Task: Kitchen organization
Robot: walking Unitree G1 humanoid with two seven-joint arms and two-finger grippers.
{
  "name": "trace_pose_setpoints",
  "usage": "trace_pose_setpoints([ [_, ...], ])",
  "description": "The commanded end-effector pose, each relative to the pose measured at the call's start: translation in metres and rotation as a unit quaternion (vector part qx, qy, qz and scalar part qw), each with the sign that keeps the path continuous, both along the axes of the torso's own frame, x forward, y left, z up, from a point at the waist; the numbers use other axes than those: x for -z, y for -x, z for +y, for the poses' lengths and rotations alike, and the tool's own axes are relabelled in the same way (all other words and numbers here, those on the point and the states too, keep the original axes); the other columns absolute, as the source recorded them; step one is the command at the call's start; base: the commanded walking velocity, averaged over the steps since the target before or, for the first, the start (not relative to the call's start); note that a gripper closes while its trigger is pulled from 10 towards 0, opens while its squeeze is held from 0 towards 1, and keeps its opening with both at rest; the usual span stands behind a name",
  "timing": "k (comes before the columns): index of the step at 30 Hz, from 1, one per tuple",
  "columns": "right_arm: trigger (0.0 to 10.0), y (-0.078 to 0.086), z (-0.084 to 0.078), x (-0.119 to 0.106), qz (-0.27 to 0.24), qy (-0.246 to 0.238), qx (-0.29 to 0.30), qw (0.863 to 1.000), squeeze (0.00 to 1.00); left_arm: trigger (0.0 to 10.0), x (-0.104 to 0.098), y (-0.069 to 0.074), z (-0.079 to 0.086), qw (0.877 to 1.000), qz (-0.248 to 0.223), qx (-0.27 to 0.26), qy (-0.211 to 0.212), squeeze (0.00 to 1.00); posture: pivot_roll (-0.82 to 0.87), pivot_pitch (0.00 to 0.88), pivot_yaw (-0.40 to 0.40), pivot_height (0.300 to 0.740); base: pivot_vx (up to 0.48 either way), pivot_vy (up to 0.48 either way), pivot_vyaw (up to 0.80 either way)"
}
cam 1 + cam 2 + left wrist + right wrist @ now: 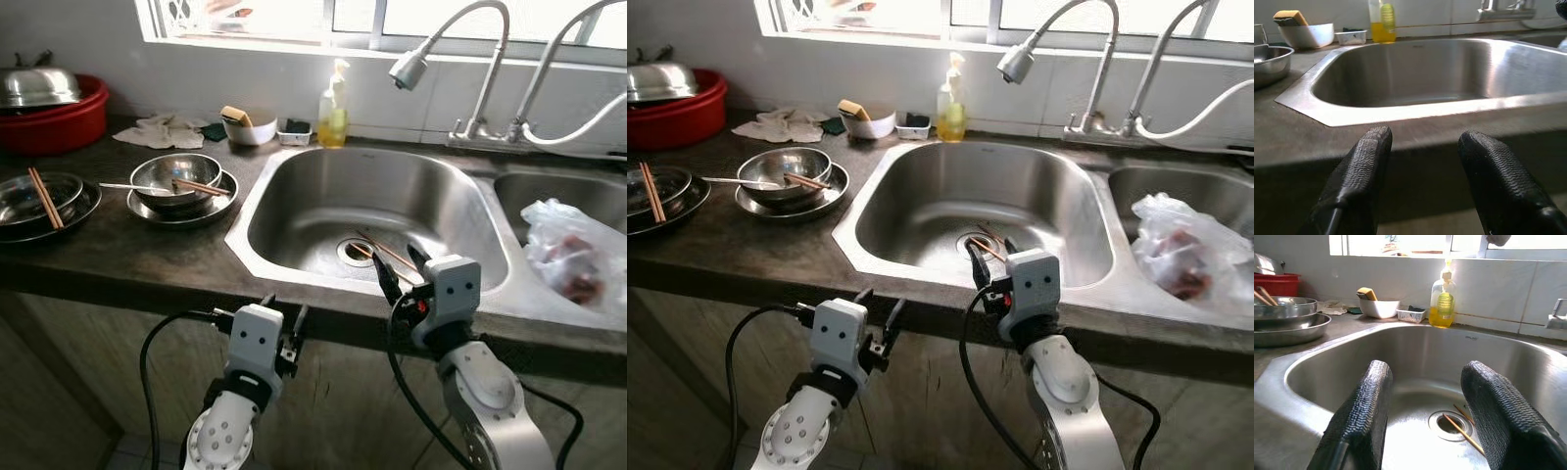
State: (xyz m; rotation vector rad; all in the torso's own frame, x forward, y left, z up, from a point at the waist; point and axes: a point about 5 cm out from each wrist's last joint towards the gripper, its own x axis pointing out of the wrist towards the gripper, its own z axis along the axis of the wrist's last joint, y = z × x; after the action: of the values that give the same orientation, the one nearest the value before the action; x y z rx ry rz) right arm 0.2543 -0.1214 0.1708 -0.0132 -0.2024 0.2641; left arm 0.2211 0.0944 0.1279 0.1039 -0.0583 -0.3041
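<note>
2 thin reddish-brown chopsticks lie side by side at sink drain; right pincer wide, empty; left pincer wide.

Right claw open over the sink front rim, near chopsticks at the drain; left claw below the worktop edge.

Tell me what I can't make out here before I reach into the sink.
- Plastic bag contents: reddish lumps, blurred by the film, eye views.
- Red basin contents: covered by a metal lid.
- Chopsticks near ends: behind the right gripper, eye views.
- Second sink bowl: cut off by the edge.
</note>
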Motion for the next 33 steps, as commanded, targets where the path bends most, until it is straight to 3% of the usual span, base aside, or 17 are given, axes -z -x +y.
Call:
trace_pose_setpoints([
  [1,10.0,-0.0014,-0.0012,-0.0020,-0.002,-0.002,0.002,1.000,0.00,10.0,0.0006,0.0008,-0.0013,1.000,0.002,0.002,-0.002,0.00,0.07,0.000,-0.025,0.740,-0.296,0.000,0.00],
  [33,10.0,-0.0017,0.0015,0.0000,0.006,-0.011,-0.008,1.000,0.00,10.0,0.0038,0.0010,-0.0035,1.000,0.004,0.005,-0.002,0.00,0.07,0.000,-0.031,0.740,-0.295,0.000,0.00],
])
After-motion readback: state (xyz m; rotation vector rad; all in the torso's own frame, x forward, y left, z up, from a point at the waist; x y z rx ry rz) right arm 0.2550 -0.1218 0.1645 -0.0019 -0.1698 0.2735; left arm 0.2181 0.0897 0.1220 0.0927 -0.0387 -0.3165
